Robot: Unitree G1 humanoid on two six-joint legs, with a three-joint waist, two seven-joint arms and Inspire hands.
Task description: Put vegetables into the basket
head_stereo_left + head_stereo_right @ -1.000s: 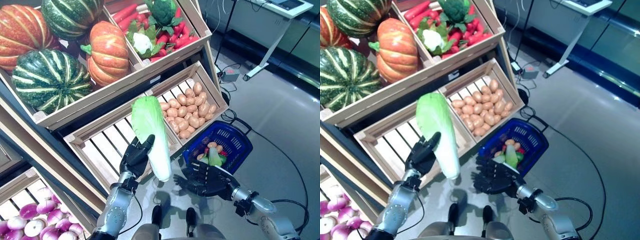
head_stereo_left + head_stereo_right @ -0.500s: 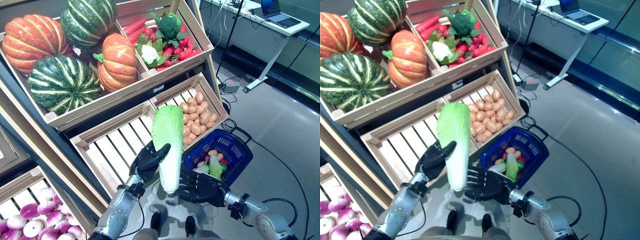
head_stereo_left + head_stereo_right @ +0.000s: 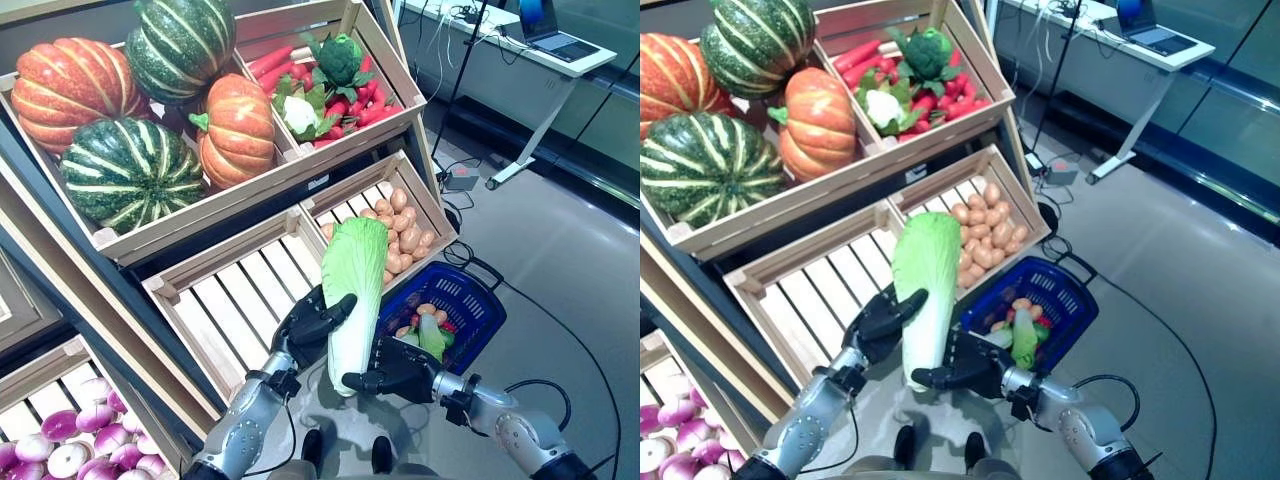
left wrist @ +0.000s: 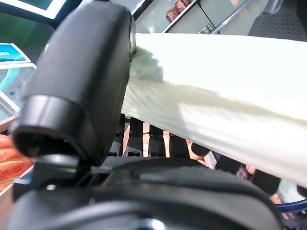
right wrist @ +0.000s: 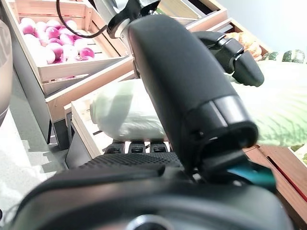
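Observation:
My left hand [image 3: 310, 325] is shut on a long napa cabbage [image 3: 352, 280], held upright, green leaves up and white base down, in front of the stand's lower crates. My right hand [image 3: 395, 370] is open against the cabbage's lower right side, with its thumb across the front of the white base. The blue basket [image 3: 478, 290] stands on the floor just right of both hands and holds a green-and-white vegetable [image 3: 430, 335] and a potato [image 3: 427, 309]. The left wrist view shows the cabbage [image 4: 216, 100] past my thumb [image 4: 81, 81]. The right wrist view shows its white base [image 5: 129, 112] past my thumb [image 5: 192, 96].
A wooden stand [image 3: 290, 175] of tilted crates fills the left and back; an empty slatted crate [image 3: 240, 290] lies just behind my left hand. A white desk [image 3: 510, 60] stands at the back right across grey floor [image 3: 560, 230].
My left hand has carried the cabbage right, up to the basket's near edge. My right hand has moved in from beside the basket to the cabbage's base. The camera has shifted.

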